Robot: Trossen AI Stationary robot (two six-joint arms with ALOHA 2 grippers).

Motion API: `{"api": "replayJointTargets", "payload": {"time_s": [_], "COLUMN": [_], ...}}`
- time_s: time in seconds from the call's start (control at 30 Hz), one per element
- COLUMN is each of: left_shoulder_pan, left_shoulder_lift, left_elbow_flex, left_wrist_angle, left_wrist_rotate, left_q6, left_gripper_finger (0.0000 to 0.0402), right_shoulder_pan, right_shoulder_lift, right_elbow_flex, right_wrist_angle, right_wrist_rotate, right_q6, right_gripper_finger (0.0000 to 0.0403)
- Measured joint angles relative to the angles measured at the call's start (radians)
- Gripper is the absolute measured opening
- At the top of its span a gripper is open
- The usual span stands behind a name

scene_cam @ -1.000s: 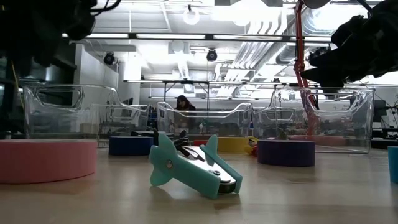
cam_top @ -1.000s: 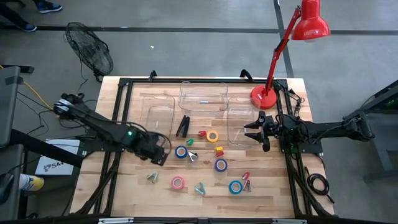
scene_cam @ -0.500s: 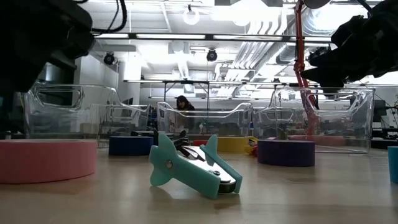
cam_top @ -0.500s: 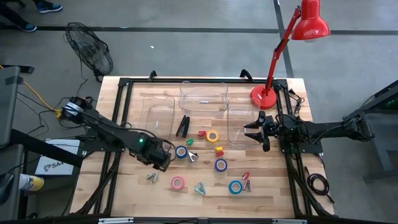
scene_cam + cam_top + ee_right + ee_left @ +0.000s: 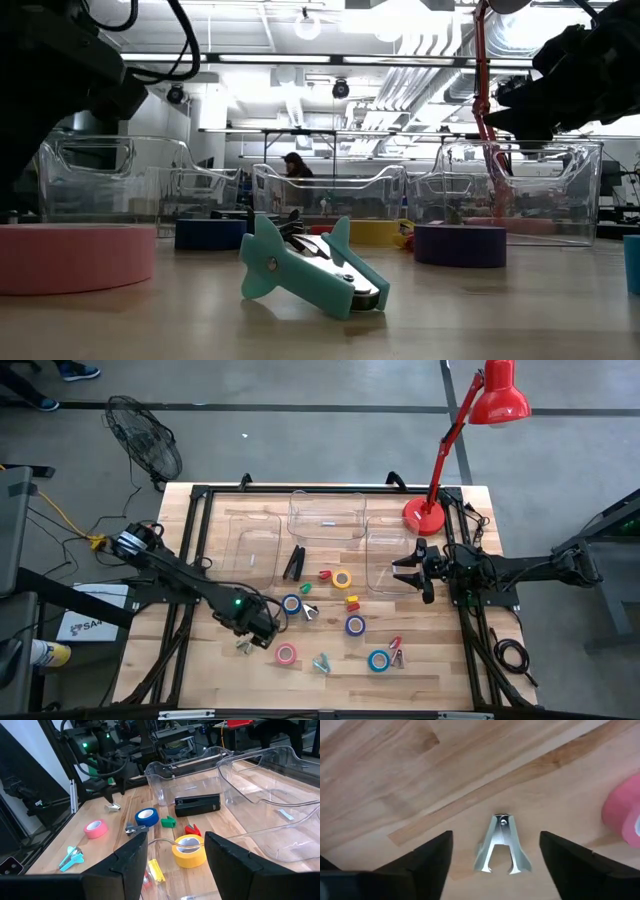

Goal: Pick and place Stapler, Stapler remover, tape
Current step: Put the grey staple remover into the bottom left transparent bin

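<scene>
My left gripper (image 5: 254,637) (image 5: 495,842) is open and points down over a silver staple remover (image 5: 501,845) (image 5: 243,645), which lies flat on the wood between the two fingers, untouched. The pink tape roll (image 5: 286,654) (image 5: 622,812) lies just beside it. The black stapler (image 5: 294,563) (image 5: 197,804) lies flat near the left bin. Yellow (image 5: 343,579), blue (image 5: 291,604), purple (image 5: 355,625) and teal-blue (image 5: 378,660) rolls lie flat mid-table. A teal staple remover (image 5: 321,663) (image 5: 310,270) lies near the front edge. My right gripper (image 5: 412,572) (image 5: 175,865) is open and waits above the table's right side.
Three clear bins stand toward the far side: left (image 5: 257,545), middle (image 5: 327,515), right (image 5: 388,560). A red lamp's base (image 5: 425,515) stands at the far right corner. Small red (image 5: 397,652), green (image 5: 306,588) and yellow (image 5: 352,601) staple removers lie among the rolls.
My left arm has swung toward the table's near edge and a little to the right, from beside the blue roll to above the silver staple remover. Nothing on the table has moved, and my right arm has kept still.
</scene>
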Motion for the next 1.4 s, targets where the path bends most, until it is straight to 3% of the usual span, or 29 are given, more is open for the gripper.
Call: {"api": "replayJointTargets", "payload": {"time_s": [0.17, 0.97, 1.13, 1.4], "left_shoulder_pan": [0.002, 0.002, 0.002, 0.003], "left_shoulder_lift": [0.004, 0.150, 0.151, 0.151], "left_elbow_flex": [0.000, -0.001, -0.001, -0.001], "left_wrist_angle": [0.024, 0.063, 0.062, 0.061], "left_wrist_rotate": [0.029, 0.198, 0.199, 0.199], "left_q6": [0.018, 0.097, 0.095, 0.096], "left_gripper_finger": [0.0333, 0.0333, 0.0291, 0.0171], "right_shoulder_pan": [0.000, 0.000, 0.000, 0.000], "right_shoulder_lift": [0.000, 0.000, 0.000, 0.000], "right_elbow_flex": [0.000, 0.000, 0.000, 0.000], "right_wrist_angle": [0.000, 0.000, 0.000, 0.000], "right_wrist_rotate": [0.000, 0.000, 0.000, 0.000], "right_q6": [0.000, 0.000, 0.000, 0.000], "right_gripper_finger": [0.0189, 0.0189, 0.0189, 0.0189]}}
